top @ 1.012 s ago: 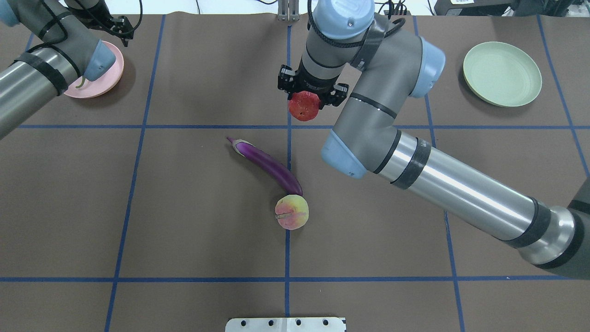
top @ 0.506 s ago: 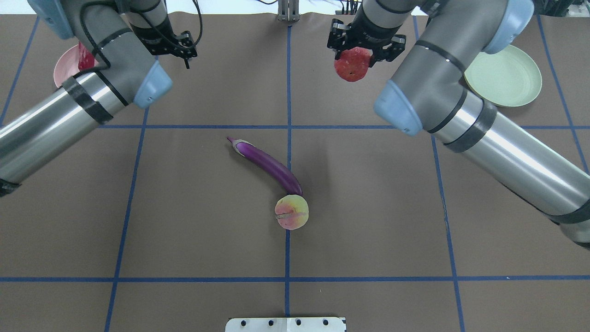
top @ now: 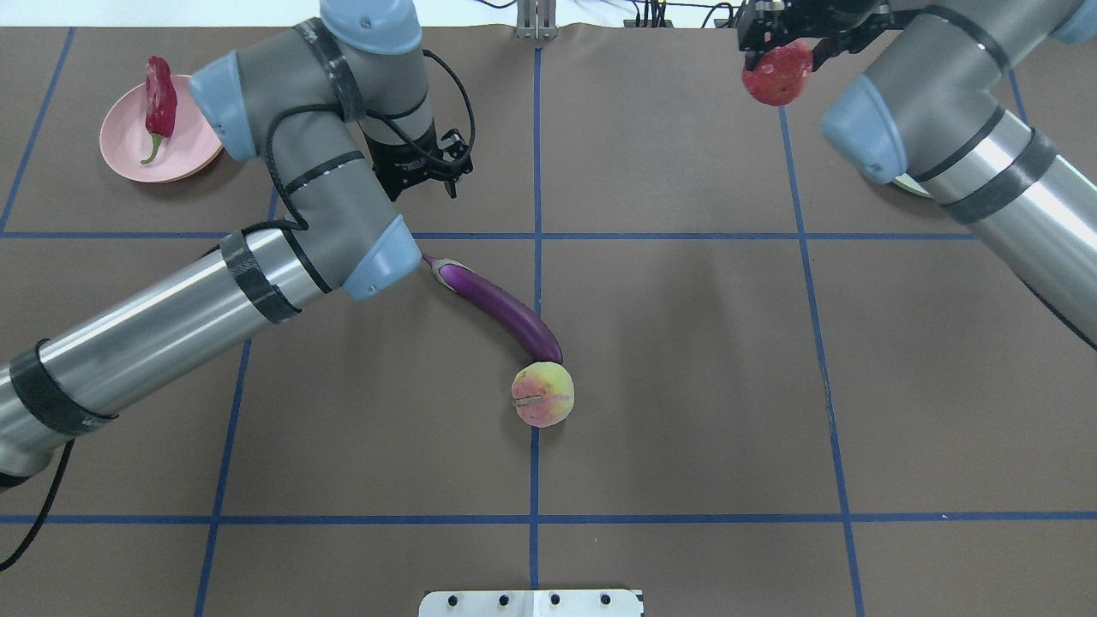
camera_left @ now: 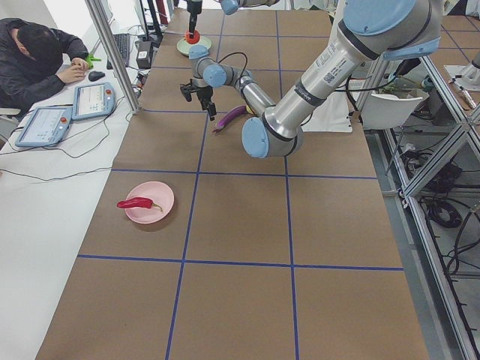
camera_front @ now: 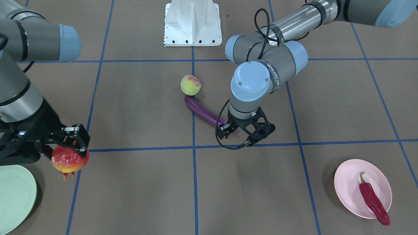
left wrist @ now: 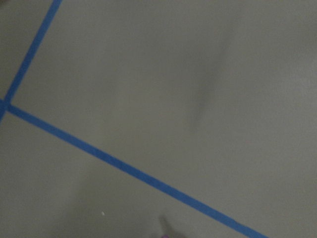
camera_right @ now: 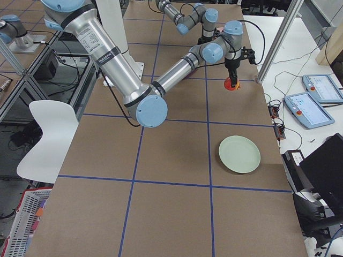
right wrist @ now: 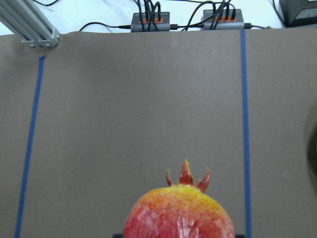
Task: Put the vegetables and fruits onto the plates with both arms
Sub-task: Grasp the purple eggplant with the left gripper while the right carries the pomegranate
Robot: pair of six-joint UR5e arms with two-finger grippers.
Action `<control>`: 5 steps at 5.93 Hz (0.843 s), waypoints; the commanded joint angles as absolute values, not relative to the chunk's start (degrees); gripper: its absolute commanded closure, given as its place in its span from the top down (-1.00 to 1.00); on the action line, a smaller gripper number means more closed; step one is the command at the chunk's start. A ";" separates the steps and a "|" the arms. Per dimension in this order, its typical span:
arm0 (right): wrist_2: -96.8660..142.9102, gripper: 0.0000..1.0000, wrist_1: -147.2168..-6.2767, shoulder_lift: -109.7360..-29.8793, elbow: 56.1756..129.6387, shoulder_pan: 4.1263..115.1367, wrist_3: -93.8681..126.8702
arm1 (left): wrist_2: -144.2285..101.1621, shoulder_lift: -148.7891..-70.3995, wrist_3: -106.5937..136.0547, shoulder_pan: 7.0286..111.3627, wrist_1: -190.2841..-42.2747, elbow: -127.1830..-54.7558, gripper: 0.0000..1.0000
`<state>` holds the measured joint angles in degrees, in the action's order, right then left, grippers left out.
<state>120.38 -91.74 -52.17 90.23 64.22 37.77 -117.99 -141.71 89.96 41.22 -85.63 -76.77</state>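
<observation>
A: quick q, what's the right tool [camera_front: 67, 143] doing rn?
B: clenched on the pomegranate [camera_front: 69, 160], crown pointing sideways, up off the bench [top: 686, 386]. It's near the mint plate [camera_front: 13, 192] but not on it.
A: and the left tool [camera_front: 243, 132]?
B: spread wide, nothing in it, hanging by the eggplant [top: 501, 308] cap end. Eggplant lies mid-bench w/ its blunt end touching the peach [top: 542, 394].
A: chili [camera_front: 372, 199]?
B: lies on the pink plate [camera_front: 347, 182], tip poking over the rim.
</observation>
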 commanded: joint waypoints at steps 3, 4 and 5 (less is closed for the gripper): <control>119.80 -1.00 -82.78 -55.54 78.37 72.32 23.39 | -113.29 -142.12 97.64 33.15 -90.78 -73.93 1.00; 119.71 -1.00 -76.27 -55.55 72.92 73.20 22.51 | -112.16 -142.12 97.65 32.44 -90.88 -73.22 1.00; 119.53 -1.00 -76.03 -55.55 72.34 74.60 20.32 | -112.24 -142.12 97.56 32.34 -90.97 -73.30 0.91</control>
